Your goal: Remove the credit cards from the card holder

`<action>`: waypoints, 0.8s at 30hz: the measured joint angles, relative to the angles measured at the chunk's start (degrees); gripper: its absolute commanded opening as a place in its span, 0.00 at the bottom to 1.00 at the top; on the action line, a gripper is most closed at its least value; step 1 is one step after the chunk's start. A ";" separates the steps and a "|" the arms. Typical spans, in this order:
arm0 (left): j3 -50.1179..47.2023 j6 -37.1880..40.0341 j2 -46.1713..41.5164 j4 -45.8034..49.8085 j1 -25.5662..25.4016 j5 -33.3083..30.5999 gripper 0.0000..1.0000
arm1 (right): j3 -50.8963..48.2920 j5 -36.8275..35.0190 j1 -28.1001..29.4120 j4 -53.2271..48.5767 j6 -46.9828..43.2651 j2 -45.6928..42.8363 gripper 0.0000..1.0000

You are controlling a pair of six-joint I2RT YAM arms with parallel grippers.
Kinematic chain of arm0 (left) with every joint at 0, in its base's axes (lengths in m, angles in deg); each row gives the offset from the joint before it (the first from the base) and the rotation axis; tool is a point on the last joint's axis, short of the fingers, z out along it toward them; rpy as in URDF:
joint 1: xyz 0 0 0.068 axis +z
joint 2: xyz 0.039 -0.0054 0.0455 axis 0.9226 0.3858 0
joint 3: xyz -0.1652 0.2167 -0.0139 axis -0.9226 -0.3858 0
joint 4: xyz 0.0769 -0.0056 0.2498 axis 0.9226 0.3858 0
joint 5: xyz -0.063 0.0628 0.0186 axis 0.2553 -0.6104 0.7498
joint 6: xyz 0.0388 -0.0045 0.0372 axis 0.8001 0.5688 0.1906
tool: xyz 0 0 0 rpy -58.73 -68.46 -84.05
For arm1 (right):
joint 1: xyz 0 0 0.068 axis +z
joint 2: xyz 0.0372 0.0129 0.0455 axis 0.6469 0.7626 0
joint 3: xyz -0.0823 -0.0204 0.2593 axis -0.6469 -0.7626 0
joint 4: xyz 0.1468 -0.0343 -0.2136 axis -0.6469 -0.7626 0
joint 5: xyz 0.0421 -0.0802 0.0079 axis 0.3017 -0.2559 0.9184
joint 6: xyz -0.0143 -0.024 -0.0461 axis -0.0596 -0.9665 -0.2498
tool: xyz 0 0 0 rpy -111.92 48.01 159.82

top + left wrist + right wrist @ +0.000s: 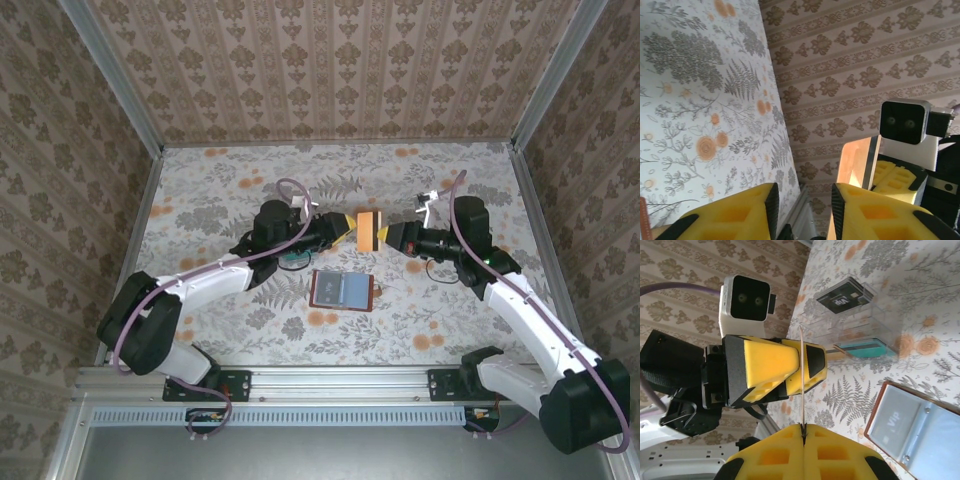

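The right gripper (pixel 803 429) is pinched tight on 1 orange card (pixel 367 230), the left gripper (pixel 802 197) stands partly open beside it, and the card holder (pixel 342 290) lies open on the table (pixel 480 330) nearby, so the left should probably close squarely before any release.

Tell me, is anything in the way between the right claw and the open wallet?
Nothing visible lies between. The right gripper, clamping an orange card, hangs over the table just beyond the open card holder.
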 measured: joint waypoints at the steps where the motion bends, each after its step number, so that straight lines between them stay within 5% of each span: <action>1: 0.00 -0.13 0.00 -0.33 0.00 0.28 0.33 | 0.00 0.39 -0.09 0.22 0.04 0.02 0.00; 11: 0.09 -0.98 0.00 -2.64 -0.07 2.08 0.30 | 0.00 1.95 -0.98 2.73 1.70 1.44 0.00; 24: 0.87 -2.47 0.37 -5.44 -0.76 4.28 0.02 | -0.04 3.61 -1.75 5.16 2.97 1.86 0.00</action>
